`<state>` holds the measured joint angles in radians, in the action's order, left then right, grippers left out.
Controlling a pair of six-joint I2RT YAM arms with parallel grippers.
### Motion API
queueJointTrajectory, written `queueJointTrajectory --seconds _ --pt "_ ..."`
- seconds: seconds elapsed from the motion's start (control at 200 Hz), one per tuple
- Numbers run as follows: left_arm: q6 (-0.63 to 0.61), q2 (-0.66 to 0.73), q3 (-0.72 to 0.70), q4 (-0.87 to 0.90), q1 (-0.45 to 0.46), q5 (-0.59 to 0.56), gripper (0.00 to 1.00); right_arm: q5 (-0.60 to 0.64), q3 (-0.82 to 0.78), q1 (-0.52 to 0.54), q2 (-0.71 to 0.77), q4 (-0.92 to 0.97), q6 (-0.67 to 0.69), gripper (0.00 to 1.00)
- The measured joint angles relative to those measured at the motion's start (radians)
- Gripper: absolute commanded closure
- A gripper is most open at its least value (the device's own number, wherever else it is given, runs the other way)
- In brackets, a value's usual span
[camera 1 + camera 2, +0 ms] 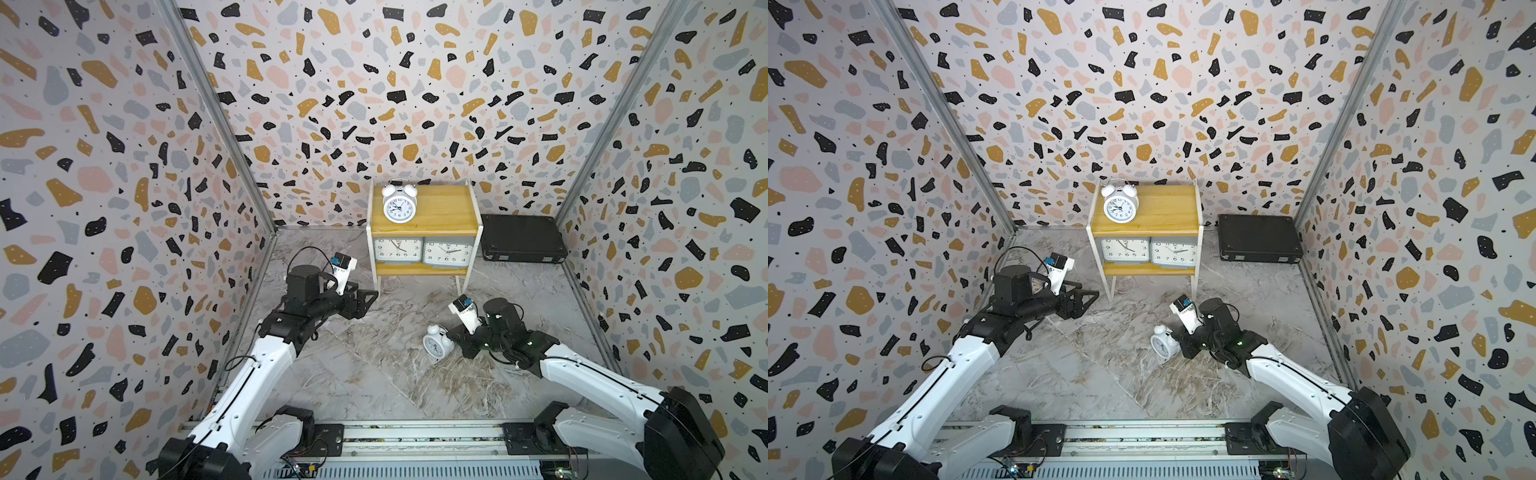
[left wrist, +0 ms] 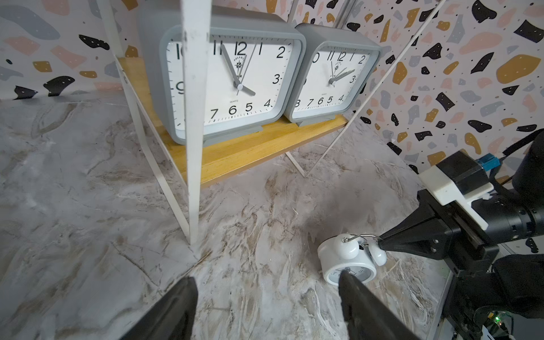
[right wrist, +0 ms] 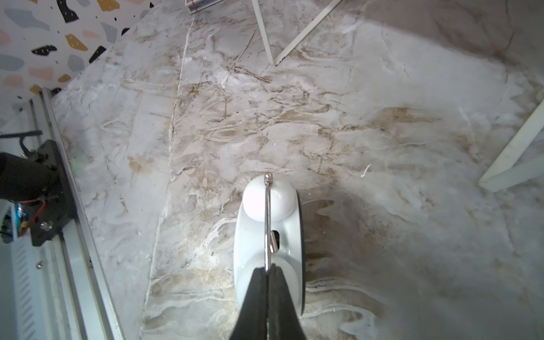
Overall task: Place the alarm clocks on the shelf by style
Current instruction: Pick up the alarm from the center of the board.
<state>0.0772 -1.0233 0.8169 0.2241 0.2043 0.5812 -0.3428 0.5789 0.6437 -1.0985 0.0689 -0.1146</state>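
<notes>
3 of 4 are on the shelf [image 1: 442, 208] — 2 grey clocks [image 1: 398, 250] below, 1 twin-bell clock [image 1: 399, 203] on top — and my right gripper [image 3: 268, 272] pinches the handle [image 3: 267, 220] of the last clock [image 1: 437, 345] on the table [image 1: 374, 374], left gripper [image 2: 266, 278] wide, empty.

Alarm clocks, total: four.
Grey rectangular kind: two. Left grey clock [image 1: 397, 250] and right grey clock [image 1: 447, 251] sit side by side on the lower board of the shelf [image 1: 444, 208].
White twin-bell kind: two. Upper twin-bell clock [image 1: 399, 205] on the shelf's top board; floor twin-bell clock [image 1: 437, 344] on the floor in front of the shelf.
Shelf: one, with two boards.
Black case [image 1: 523, 239]: one, just right of the shelf; its front-edge latches [image 1: 505, 258] look like two, too small to be sure.
Robot arms [image 1: 257, 374]: two, in front of the shelf, one gripper each: left gripper [image 2: 265, 281], right gripper [image 3: 267, 269].
</notes>
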Motion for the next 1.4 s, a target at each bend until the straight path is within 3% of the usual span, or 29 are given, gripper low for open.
queueJointTrajectory --seconds 0.3,0.561,0.886,1.402 --pt "-0.105 -0.037 0.026 0.013 0.063 0.167 0.24 -0.049 0.09 0.0 0.02 0.102 0.076 1.0" --pt "-0.405 -0.119 0.184 0.177 0.219 0.284 0.32 -0.234 0.251 0.0 -0.003 0.164 0.148 1.0" --pt "-0.687 -0.24 0.261 0.339 0.283 0.344 0.39 -0.38 0.32 0.0 -0.042 0.241 0.212 1.0" --pt "-0.799 -0.356 0.326 0.375 0.34 0.378 0.59 -0.446 0.344 0.0 -0.063 0.269 0.237 1.0"
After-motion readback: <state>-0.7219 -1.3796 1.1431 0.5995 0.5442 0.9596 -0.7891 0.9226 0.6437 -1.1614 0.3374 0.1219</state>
